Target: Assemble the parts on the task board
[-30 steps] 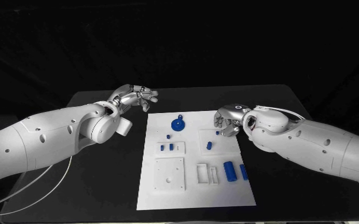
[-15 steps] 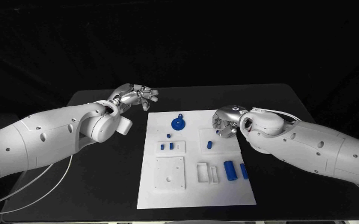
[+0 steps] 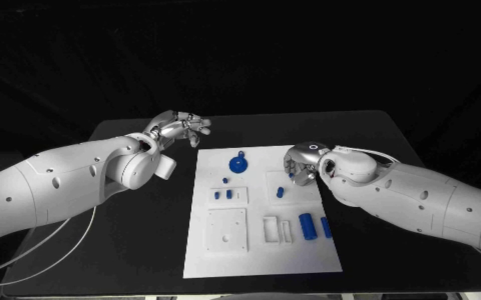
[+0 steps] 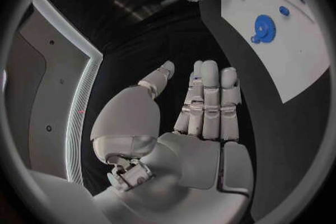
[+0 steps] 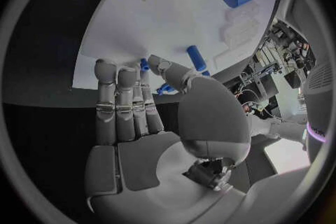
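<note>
1. Head view: right hand (image 3: 304,163) creeps inward along task board (image 3: 263,258) at 3 o'clock; fingers loosely apart, empty.
2. Left hand (image 3: 181,128) idles at 10 o'clock, open.
3. Blue gear (image 3: 238,165) sits untouched; approach only.

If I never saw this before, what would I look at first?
Probably the white task board in the middle of the black table, dotted with small blue parts like the round blue gear near its far end. Next, the two big white arms, one on each side: the left hand hangs off the board's far left corner, and the right hand is at the board's right edge.
</note>
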Robot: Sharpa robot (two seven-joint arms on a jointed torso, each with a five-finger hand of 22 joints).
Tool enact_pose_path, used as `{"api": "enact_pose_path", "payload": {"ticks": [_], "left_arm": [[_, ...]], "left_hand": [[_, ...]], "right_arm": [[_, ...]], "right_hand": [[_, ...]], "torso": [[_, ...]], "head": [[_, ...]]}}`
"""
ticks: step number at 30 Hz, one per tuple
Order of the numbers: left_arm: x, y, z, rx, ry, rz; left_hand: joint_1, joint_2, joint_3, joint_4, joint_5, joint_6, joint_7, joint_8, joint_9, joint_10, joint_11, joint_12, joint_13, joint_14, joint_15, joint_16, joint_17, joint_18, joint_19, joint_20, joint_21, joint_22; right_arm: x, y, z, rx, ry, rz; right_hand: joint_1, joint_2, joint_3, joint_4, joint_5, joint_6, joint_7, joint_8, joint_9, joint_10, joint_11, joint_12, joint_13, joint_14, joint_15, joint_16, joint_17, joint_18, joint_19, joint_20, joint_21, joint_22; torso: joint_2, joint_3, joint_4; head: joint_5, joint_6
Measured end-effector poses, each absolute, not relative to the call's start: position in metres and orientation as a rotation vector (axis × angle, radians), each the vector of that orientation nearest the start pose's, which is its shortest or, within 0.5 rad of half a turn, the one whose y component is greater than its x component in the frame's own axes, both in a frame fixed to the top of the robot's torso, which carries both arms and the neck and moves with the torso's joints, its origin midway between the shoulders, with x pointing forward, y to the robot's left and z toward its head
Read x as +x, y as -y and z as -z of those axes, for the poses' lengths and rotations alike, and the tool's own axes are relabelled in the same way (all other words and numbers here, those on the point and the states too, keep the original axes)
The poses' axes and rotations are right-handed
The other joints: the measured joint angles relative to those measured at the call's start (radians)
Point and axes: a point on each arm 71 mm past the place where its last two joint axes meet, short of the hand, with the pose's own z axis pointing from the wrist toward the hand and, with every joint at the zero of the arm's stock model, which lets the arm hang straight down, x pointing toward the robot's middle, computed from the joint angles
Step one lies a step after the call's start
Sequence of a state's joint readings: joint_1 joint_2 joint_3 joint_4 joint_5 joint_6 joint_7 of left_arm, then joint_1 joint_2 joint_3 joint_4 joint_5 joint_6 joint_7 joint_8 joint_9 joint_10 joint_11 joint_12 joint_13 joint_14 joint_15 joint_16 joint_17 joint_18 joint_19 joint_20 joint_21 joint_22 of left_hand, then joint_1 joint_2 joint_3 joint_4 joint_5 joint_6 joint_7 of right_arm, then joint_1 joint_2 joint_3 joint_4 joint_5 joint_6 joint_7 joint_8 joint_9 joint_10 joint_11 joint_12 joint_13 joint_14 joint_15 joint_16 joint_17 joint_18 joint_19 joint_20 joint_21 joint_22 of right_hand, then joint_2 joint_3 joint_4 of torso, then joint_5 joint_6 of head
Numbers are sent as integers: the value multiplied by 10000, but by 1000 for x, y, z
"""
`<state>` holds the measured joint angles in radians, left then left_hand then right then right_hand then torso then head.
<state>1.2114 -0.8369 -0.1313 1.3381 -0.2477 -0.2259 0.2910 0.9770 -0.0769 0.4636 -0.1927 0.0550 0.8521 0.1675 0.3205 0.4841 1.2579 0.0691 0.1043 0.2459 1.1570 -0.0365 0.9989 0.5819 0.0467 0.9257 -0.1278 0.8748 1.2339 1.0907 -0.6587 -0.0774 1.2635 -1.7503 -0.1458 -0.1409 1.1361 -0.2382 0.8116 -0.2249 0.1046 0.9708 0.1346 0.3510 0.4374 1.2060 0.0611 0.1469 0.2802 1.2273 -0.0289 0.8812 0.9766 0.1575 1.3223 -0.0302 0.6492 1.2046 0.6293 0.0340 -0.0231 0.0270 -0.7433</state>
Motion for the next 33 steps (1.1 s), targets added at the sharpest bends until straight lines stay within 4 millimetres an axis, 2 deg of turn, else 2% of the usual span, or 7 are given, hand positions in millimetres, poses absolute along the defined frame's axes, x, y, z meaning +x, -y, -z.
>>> {"api": "enact_pose_path", "payload": {"ticks": [3,6,10,13,18,33], "left_arm": [[508,-258,219,-9239,-16304,12757],[508,-258,219,-9240,-16307,12757],[508,-258,219,-9244,-16307,12751],[508,-258,219,-9249,-16306,12742],[508,-259,220,-9256,-16306,12732],[509,-262,220,-9287,-16263,12635]], "left_hand": [[0,0,0,0,0,0,0,0,0,0,0,0,-1,0,0,0,8,0,-13,13,0,0],[0,0,0,0,0,0,0,0,0,0,0,0,-1,0,0,0,7,1,8,-7,0,-1],[0,0,-28,-28,0,0,0,0,-1,0,-1,0,8,0,0,-39,7,0,24,-21,0,-1],[0,0,-28,-28,0,0,0,0,-1,0,-1,0,8,0,0,-40,6,0,37,-7,0,-1],[1,0,-1,-55,0,0,0,0,-1,0,-1,0,8,0,0,-40,6,1,38,-6,0,4],[41,39,-28,-81,0,0,-1,0,-2,0,-2,0,15,34,-34,-40,15,0,38,-4,0,7]], "right_arm": [[496,179,278,-4556,-18536,-3815],[496,179,279,-4560,-18499,-3808],[495,179,279,-4600,-18434,-3772],[495,179,280,-4646,-18376,-3717],[495,178,281,-4749,-18289,-3602],[492,177,282,-4812,-17991,-3464]], "right_hand": [[0,0,0,0,0,84,1,1,0,222,85,-7,-14,-1,-73,48,8,-39,22,-22,65,39],[0,0,35,35,0,153,-45,53,0,294,82,-11,11,22,-96,48,39,-81,41,-40,141,110],[56,56,153,12,-49,302,-144,111,8,456,-4,-19,72,71,-144,170,130,-124,126,-124,304,262],[148,147,237,-72,-116,580,-225,216,64,675,-117,37,185,196,-268,405,301,-128,236,-234,542,467],[103,187,390,-141,-117,718,-327,254,155,848,-216,74,346,198,-269,574,515,-132,257,-314,762,721],[103,184,527,-191,-165,891,-356,294,240,1024,-253,72,506,285,-351,628,668,-139,304,-378,994,957]], "torso": [[0,-1,-1],[0,0,-2],[0,0,-1],[1,0,-2],[1,-5,-4],[4,-5,-4]], "head": [[-3,-8],[-3,-14],[-3,-23],[-3,-30],[-23,-43],[-49,-60]]}}
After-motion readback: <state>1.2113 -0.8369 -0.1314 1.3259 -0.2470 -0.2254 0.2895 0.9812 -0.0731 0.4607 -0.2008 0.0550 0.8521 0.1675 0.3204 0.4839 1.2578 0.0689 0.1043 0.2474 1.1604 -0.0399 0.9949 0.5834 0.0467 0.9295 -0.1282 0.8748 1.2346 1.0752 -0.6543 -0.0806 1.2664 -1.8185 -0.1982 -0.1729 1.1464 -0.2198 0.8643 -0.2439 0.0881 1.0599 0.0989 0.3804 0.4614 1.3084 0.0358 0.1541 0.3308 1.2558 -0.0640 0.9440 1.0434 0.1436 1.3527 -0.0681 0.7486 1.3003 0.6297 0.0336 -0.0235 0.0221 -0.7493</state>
